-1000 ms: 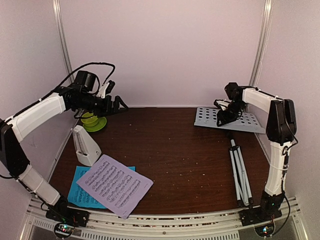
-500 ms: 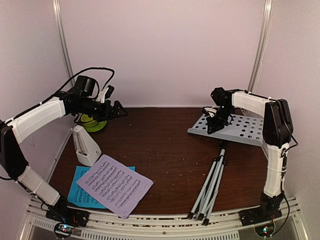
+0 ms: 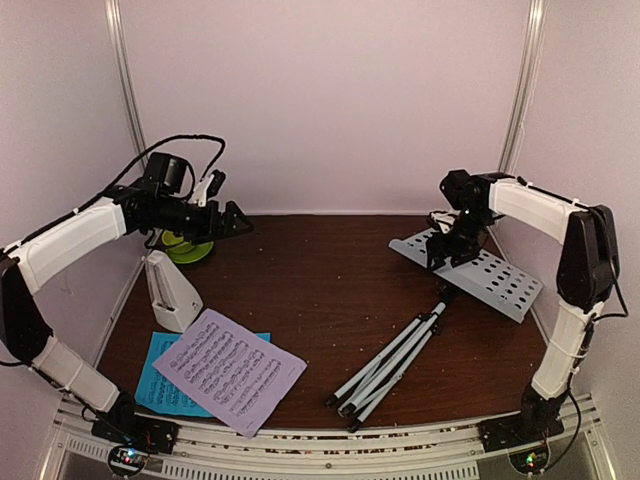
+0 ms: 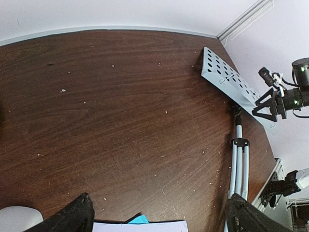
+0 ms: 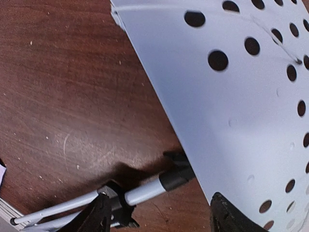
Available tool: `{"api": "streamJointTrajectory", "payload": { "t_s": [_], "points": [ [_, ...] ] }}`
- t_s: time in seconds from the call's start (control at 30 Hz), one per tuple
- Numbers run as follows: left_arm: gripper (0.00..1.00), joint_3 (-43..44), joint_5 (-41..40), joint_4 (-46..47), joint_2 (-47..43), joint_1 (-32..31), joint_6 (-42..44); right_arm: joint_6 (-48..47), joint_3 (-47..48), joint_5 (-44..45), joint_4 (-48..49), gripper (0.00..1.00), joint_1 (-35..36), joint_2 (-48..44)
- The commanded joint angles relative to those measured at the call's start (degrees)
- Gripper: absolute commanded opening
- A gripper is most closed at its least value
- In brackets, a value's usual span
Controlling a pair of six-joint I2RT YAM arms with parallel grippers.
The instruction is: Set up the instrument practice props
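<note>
I see left jaws wide and empty, far left — right jaws wide too, at the stand (image 3: 487,273), far right.

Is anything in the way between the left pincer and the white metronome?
Nothing visible. The left pincer hovers open above the back left of the table, and the metronome stands lower and nearer the front, with only air between them. The green bowl sits behind the metronome, not over it.
</note>
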Motion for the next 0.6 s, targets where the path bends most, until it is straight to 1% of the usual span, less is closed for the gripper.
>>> {"api": "streamJointTrajectory", "payload": {
  "t_s": [0.0,0.13,0.2,0.4,0.43,0.5,0.57],
  "points": [
    [0.98,-0.6,0.5,3.0,-1.4,0.4,-0.1,1.3,-6.9,5.5,-1.4,0.71,-0.9,-5.0],
    [0.98,-0.6,1.2,3.7,-1.2,0.4,-0.3,1.2,-11.2,5.6,-0.5,0.7,-2.4,-6.1],
    [0.98,-0.8,1.4,4.0,-1.3,0.3,-0.5,0.4,-12.4,4.3,0.3,0.7,-2.4,-6.9],
    [0.98,-1.5,1.7,4.2,-1.8,0.4,-0.4,0.2,-15.3,0.5,2.9,0.65,-2.4,-9.1],
    [0.98,-1.7,1.7,4.3,-1.9,0.4,-0.4,-0.2,-15.5,0.6,3.1,0.63,-2.4,-9.2],
    [0.98,-2.1,1.8,4.7,-2.2,0.3,-0.4,-0.8,-15.4,0.9,2.9,0.55,-2.4,-8.9],
    [0.98,-2.5,2.2,5.3,-2.5,0.4,-0.5,-1.4,-14.9,1.3,2.9,0.45,-2.4,-8.2]
  ]
}}
